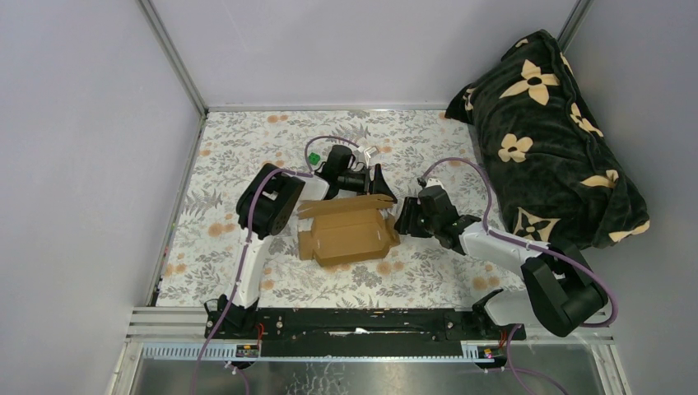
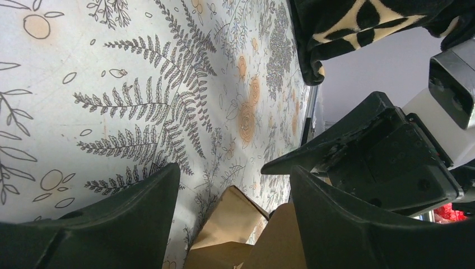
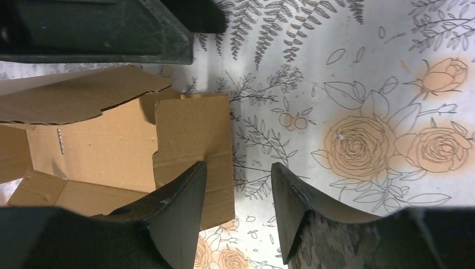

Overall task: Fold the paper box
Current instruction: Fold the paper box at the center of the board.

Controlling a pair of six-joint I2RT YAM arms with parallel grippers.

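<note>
The paper box (image 1: 346,232) is a brown cardboard piece, partly folded with flaps raised, lying mid-table on the floral cloth. My left gripper (image 1: 383,194) hovers at its far right corner, open. In the left wrist view the left gripper (image 2: 234,169) has wide jaws, and brown flaps (image 2: 241,224) rise between them, touching neither finger that I can see. My right gripper (image 1: 404,220) is at the box's right side. In the right wrist view the right gripper (image 3: 238,166) is open, and a flap (image 3: 193,126) of the box lies by its left finger (image 3: 179,207).
A black blanket with cream flowers (image 1: 547,140) is heaped at the back right. A tiny green cube (image 1: 314,156) and a small white object (image 1: 368,152) lie behind the left arm. Grey walls close in the table on three sides.
</note>
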